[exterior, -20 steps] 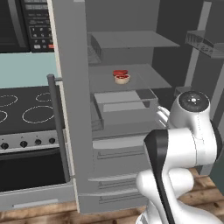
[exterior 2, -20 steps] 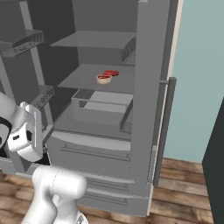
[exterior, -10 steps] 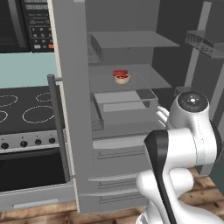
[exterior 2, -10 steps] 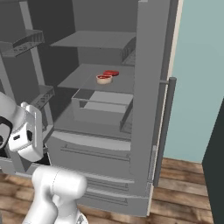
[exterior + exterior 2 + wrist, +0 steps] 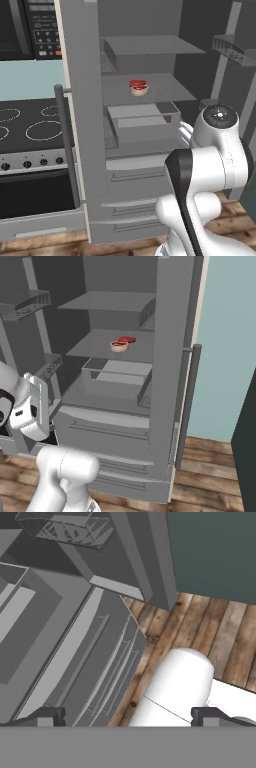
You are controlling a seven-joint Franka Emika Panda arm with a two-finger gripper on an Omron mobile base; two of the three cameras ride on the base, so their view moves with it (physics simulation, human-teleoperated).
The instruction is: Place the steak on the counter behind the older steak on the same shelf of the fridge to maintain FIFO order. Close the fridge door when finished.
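Steak [image 5: 136,83] sits just behind bowl w/ older steak [image 5: 139,90] on fridge [image 5: 85,125] shelf [image 5: 165,92]. Tool [image 5: 128,716] spread, empty, aimed down at floor [image 5: 210,627]. Right door [image 5: 235,55] near tool's right, open.

Both base views look forward and down into the open fridge [image 5: 140,125], from seven and five o'clock; the hand view aims floorward, close beside its drawers [image 5: 95,662].
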